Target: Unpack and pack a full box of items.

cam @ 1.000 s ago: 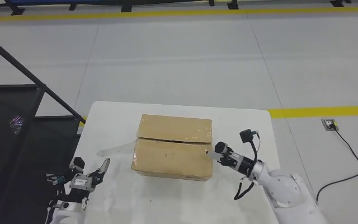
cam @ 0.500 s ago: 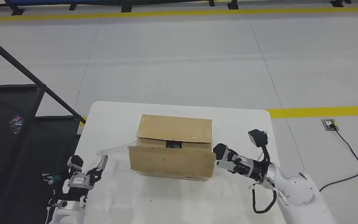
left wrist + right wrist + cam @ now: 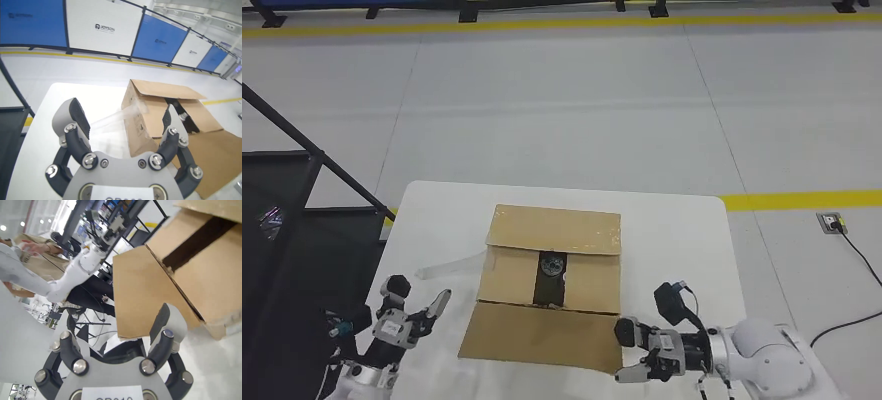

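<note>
Two grippers sit at the near edge of the white table (image 3: 672, 240), one either side of the cardboard box (image 3: 554, 232), which stands in the middle of it. The box's near flap (image 3: 532, 340) is folded out flat towards the robot, the far flap lies over the top, and the two short inner flaps leave a dark gap where a round-topped item (image 3: 552, 264) shows; what it is cannot be told. The right gripper (image 3: 627, 352) is just at the right corner of the near flap with its fingers spread wide. In the right wrist view the flap's corner lies between them, not pinched (image 3: 117, 313). The left gripper (image 3: 417, 305) hovers left of the box, apart from it, also spread wide and holding nothing (image 3: 122, 108). A loose strip of clear tape (image 3: 447, 266) trails from the box's left side onto the table. The flaps look light and stiff, likely to hinge easily at their creases, so each is probably best taken by its free edge near a corner. A full box should be heavy enough to keep its place while a flap is pulled. The tape is probably limp and sticky and could cling to a finger. The inner flaps seem best caught along the edges of the gap.
</note>
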`<state>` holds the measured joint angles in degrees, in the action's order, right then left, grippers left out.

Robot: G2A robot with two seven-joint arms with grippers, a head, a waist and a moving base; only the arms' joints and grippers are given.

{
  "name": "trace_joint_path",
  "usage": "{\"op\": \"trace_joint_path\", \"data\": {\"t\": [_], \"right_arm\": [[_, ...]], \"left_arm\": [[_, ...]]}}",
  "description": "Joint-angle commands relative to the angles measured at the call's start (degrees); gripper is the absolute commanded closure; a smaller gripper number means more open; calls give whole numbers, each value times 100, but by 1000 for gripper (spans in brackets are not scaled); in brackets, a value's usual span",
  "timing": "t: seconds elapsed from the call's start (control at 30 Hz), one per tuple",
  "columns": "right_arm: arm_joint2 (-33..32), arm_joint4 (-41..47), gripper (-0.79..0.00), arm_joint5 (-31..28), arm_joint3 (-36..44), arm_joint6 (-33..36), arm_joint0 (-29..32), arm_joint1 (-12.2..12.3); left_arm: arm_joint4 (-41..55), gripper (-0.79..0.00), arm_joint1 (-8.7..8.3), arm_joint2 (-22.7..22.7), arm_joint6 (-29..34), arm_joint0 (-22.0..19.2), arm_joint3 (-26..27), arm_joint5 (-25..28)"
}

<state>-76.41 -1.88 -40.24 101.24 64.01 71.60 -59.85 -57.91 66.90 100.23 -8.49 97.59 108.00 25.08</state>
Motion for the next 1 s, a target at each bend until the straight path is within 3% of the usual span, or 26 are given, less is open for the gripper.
{"op": "trace_joint_path", "data": {"t": [0.0,0.1,0.2,0.47,0.97], "right_arm": [[103,-152,-785,52,-152,-57,-67,-3],[311,-492,-785,457,-314,-290,-250,-32],[463,-385,-785,831,-331,-630,-397,-72],[338,1442,-785,1683,-133,-933,-643,-101],[338,1442,-785,1683,-133,-933,-643,-101]], "left_arm": [[-263,-785,-34,36,26,56,-68,531],[-736,-785,-83,68,84,102,-195,1072],[-1351,-785,-115,27,20,108,-317,1259],[-2440,-785,-141,-245,-399,63,-586,1046],[-2533,-785,-143,-302,-472,36,-644,950]]}}
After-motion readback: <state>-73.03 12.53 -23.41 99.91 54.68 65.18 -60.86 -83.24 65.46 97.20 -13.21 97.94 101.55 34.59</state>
